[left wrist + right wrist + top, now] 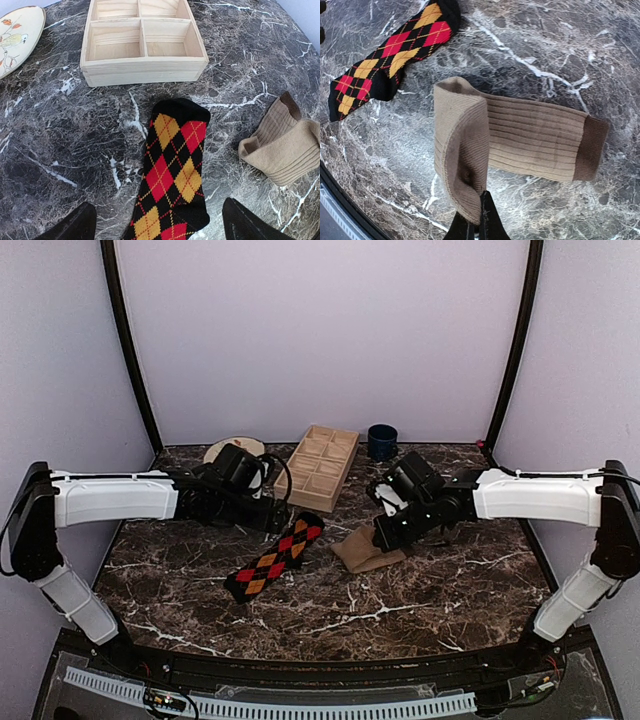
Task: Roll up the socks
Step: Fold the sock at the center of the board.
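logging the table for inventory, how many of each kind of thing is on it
socks: 2 (argyle sock, tan sock)
wooden tray: 1
plate: 1
mug: 1
total: 5

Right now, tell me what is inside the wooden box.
Only bare wood shows in the wooden box: the two near compartments look empty in the left wrist view, and the top view shows nothing in the others. The near wall hides a strip of floor.
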Available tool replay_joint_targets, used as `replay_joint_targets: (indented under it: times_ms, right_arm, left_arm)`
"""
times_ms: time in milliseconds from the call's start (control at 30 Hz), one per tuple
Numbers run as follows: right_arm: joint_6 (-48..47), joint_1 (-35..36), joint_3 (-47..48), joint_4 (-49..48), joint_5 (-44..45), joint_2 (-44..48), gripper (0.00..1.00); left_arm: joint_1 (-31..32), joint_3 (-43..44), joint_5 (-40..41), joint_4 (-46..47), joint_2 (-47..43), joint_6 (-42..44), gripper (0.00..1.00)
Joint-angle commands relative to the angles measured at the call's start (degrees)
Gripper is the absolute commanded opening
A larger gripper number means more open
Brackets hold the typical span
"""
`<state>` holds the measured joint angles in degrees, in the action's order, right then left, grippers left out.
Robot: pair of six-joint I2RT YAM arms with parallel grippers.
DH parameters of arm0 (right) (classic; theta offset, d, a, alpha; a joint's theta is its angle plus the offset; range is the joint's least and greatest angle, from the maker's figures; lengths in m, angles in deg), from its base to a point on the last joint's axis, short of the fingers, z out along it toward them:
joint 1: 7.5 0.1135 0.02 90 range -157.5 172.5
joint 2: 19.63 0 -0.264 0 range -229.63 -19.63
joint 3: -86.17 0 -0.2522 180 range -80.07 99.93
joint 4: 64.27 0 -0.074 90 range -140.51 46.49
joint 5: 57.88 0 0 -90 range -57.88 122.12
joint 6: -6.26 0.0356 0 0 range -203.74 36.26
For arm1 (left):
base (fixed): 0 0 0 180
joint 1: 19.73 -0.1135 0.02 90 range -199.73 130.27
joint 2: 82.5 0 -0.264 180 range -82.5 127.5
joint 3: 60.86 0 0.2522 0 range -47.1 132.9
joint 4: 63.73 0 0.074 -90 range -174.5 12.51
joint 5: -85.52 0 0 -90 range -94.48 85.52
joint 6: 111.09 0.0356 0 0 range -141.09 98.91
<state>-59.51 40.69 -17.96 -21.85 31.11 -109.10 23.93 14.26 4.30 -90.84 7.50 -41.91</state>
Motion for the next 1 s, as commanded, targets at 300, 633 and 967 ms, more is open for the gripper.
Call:
replay_joint_targets:
  times_ms: [300, 633, 967]
  right_arm:
    - [-1.69, -3.91, -2.85, -1.35, 1.04, 2.35, 0.0]
    - [-2.72, -6.95, -4.73, -3.25, 0.06, 2.67, 0.0]
    - [-4.3, -9.95, -6.2, -4.61, -2.13, 2.37, 0.0]
  left_arm:
    - [3.03, 6.13, -1.16, 0.47, 4.92, 1.22, 0.9]
    - [5.74, 10.6, -3.48, 1.1, 10.24, 3.26, 0.9]
    - [8.56, 19.18, -5.61, 0.63, 18.37, 6.2, 0.9]
